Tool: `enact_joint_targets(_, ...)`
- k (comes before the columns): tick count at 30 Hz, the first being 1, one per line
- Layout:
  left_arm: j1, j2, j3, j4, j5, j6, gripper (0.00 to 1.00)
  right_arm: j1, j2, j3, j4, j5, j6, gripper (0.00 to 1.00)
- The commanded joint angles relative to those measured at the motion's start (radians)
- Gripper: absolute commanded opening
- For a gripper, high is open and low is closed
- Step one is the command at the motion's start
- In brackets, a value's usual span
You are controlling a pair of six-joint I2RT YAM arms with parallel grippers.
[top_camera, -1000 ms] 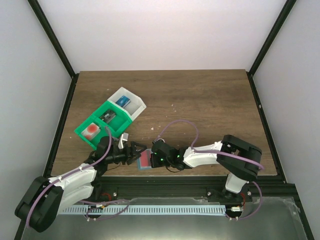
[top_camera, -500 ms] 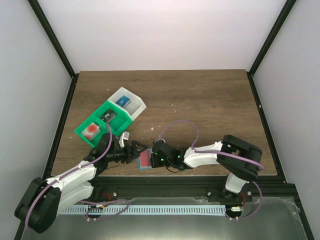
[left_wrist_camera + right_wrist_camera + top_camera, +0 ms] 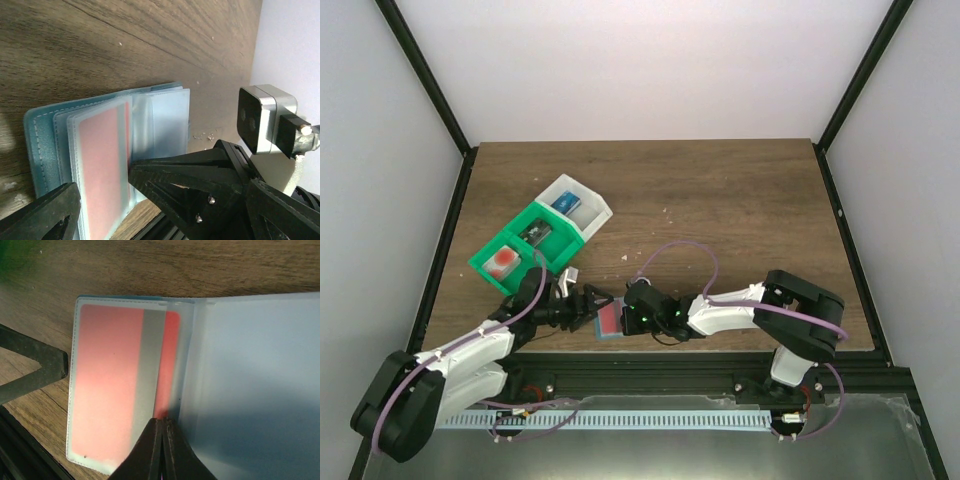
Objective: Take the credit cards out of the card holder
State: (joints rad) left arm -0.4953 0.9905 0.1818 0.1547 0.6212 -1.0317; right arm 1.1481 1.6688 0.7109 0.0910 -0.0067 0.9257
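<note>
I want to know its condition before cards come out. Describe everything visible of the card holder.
The card holder lies open on the table near its front edge, between both arms. Its teal-blue cover has pale stitching; frosted clear plastic sleeves fan like pages. A red card with a grey stripe sits in the top sleeve. The shut right fingers rest their tips on that sleeve near the spine. The left fingers stand open beside it; contact cannot be told.

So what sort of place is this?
Likely a robot test booth: plain white walls and a black frame enclose a wooden table, with left arm and right arm bolted at its near edge.
</note>
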Motion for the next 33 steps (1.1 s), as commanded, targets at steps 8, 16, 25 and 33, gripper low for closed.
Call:
enact_joint_targets(8,0.005,0.023,-0.005,0.049,0.013,-0.021,0.92,0.004,0.016,-0.019,-0.055,0.011,0.005,0.02)
enact_joint_targets(16,0.005,0.049,-0.025,0.148,0.059,-0.061,0.92,0.003,0.013,-0.020,-0.058,0.015,0.006,0.02)
enact_joint_targets(25,0.004,0.076,-0.045,0.223,0.083,-0.091,0.92,0.003,0.011,-0.018,-0.060,0.019,0.006,0.02)
enact_joint_targets(33,0.003,0.070,-0.040,0.246,0.107,-0.125,0.92,0.004,-0.004,-0.028,-0.045,0.026,0.006,0.02)
